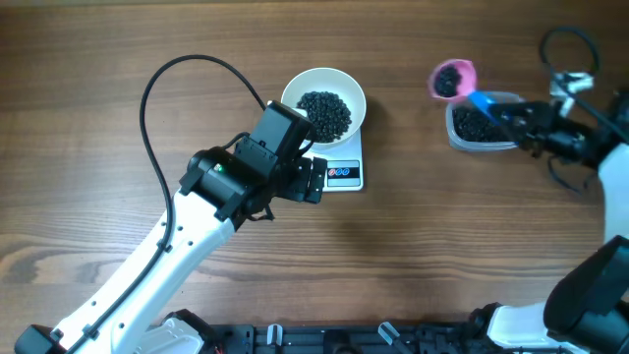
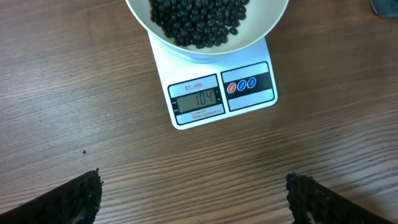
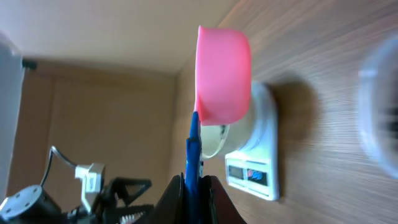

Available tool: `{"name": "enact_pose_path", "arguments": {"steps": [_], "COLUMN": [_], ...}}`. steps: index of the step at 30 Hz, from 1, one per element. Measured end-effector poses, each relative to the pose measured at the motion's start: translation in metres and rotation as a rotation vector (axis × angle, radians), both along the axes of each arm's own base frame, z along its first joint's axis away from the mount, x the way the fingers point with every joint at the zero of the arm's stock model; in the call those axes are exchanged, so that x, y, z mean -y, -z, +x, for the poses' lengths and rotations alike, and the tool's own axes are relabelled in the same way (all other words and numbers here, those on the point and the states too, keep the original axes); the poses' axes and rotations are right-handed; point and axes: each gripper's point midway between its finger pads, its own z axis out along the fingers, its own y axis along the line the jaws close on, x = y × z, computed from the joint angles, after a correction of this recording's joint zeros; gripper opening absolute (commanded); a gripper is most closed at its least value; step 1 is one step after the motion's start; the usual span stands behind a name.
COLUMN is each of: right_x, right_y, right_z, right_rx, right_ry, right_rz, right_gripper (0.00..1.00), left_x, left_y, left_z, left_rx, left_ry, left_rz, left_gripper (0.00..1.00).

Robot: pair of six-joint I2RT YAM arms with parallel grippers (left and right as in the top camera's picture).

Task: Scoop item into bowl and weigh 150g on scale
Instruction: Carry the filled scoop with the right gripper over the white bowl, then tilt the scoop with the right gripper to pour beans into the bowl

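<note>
Closest to the right wrist lens, our right gripper point(image 3: 194, 186) is closed on the blue handle point(image 3: 193, 146) of the pink scoop point(image 3: 222, 74), its fingers pinching the handle flat. From overhead, the scoop carries a dark load of beads point(image 1: 451, 80) and hangs just beside the clear tub point(image 1: 486, 147), which holds more. Its long axis runs from our gripper up and leftward, cup leading. The bowl point(image 1: 356, 93) sits on the scale point(image 1: 346, 175), well apart to our left and already heaped with beads, so we judge the carry must go leftward across the table point(image 1: 413, 246). Our left gripper point(image 2: 194, 199) hovers just in front of the scale, spread wide and empty. It is the nearer arm, but it holds no tool. On the scale we read "SF-400" above the display point(image 2: 198, 99), which shows 104; the finer print below is illegible. We judge more beads are needed.
</note>
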Motion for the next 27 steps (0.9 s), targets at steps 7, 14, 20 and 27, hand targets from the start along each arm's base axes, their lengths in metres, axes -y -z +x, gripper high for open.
{"name": "enact_pose_path", "arguments": {"steps": [7,14,20,27], "right_x": [-0.105,-0.157,-0.172,-0.191], "right_y": [-0.008,0.017,0.034,0.037], "right_z": [0.005,0.014,0.025,0.022], "right_rx": [0.070,0.121,0.314,0.548], "right_ry": [-0.269,-0.317,-0.360,-0.490], "right_rz": [-0.020,-0.248,-0.513,-0.663], "right_gripper": [0.04,0.04,0.04,0.04], "left_x": [0.000,0.000,0.000,0.000], "left_y": [0.000,0.000,0.000,0.000], "left_z": [0.000,0.000,0.000,0.000], "left_rx": [0.000,0.000,0.000,0.000], "left_ry": [0.000,0.000,0.000,0.000], "left_rz": [0.000,0.000,0.000,0.000], "left_gripper": [1.00,1.00,1.00,1.00]}}
